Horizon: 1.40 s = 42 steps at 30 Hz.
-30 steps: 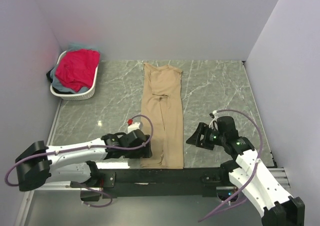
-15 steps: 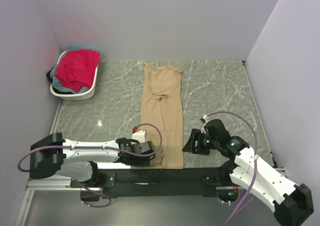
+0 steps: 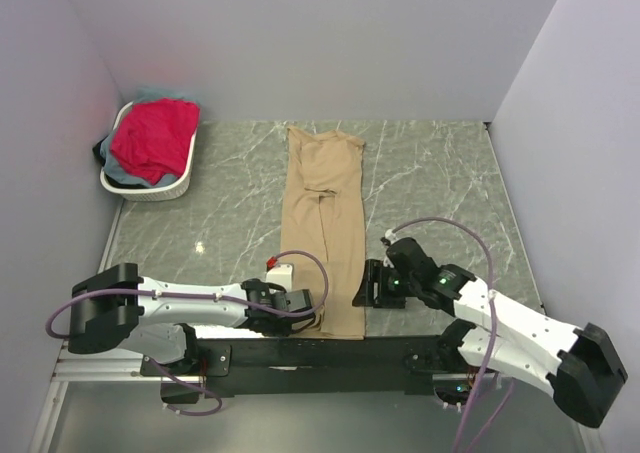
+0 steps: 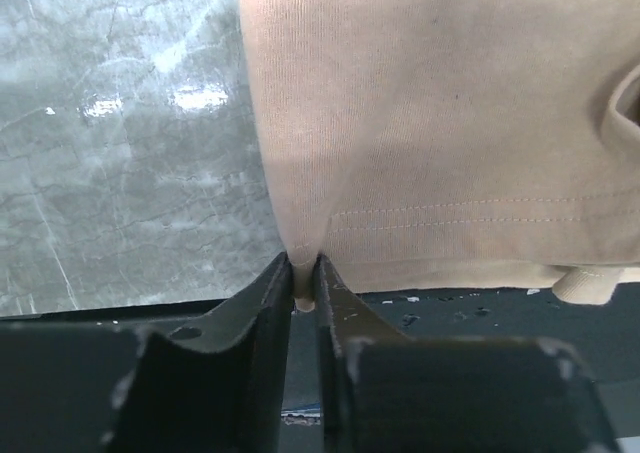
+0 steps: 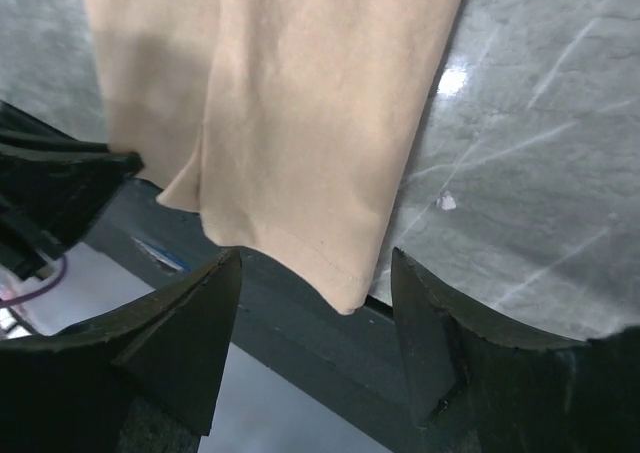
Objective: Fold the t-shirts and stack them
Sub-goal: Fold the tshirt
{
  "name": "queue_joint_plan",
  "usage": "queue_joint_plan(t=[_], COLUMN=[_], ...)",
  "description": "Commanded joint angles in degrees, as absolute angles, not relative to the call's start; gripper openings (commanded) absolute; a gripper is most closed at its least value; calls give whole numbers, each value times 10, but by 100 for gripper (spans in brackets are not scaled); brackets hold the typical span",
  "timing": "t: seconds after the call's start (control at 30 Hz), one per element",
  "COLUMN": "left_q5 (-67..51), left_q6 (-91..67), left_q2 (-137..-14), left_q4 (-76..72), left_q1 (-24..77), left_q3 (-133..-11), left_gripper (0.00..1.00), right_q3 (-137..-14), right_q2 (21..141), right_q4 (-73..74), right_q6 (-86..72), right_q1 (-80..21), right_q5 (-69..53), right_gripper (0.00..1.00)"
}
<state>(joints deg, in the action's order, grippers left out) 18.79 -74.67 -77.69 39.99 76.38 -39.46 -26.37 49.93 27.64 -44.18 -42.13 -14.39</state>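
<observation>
Lengthwise, tan t-shirt folded into narrow strip; left gripper pinches hem corner, right gripper gapes wide above hem.

Pale shirt mostly buried (dark one too).

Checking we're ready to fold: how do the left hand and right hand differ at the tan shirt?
The left hand is shut, pinching the tan shirt's near hem; the right hand is open, gripping nothing. The left hand is at the hem's left corner, the right hand at its right corner. Both sit at the shirt's near end.
</observation>
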Motion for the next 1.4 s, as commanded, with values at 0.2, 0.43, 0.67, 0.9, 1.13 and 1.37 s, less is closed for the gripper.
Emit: queue_joint_plan(t=[0.2,0.43,0.67,0.9,1.13,1.37], left_q5=[213,214,216,214,211,213], left_q6=[-766,-767,-767,-765,-764,-776], left_q2=[-780,-777,-776,-780,-787,-781], left_q4=[434,438,442,436,435,464], left_q1=[774,776,777,777,777,777], left_q3=[-418,-417,-419,-418,-419,-414], left_gripper=[19,19,19,19,18,6], right_q3=[-327,-353,-337,-323,-310,-294], right_q2=[610,665,693,716,741,691], right_q4=[269,358,319,270,256,317], right_q6=[-474,-518,-534,-536,-543,-569], right_q1=[-532,-588,-603,-604,-609,-610], right_q5=[-66,55,45,17,15,66], right_gripper=[63,63,62,51,33,27])
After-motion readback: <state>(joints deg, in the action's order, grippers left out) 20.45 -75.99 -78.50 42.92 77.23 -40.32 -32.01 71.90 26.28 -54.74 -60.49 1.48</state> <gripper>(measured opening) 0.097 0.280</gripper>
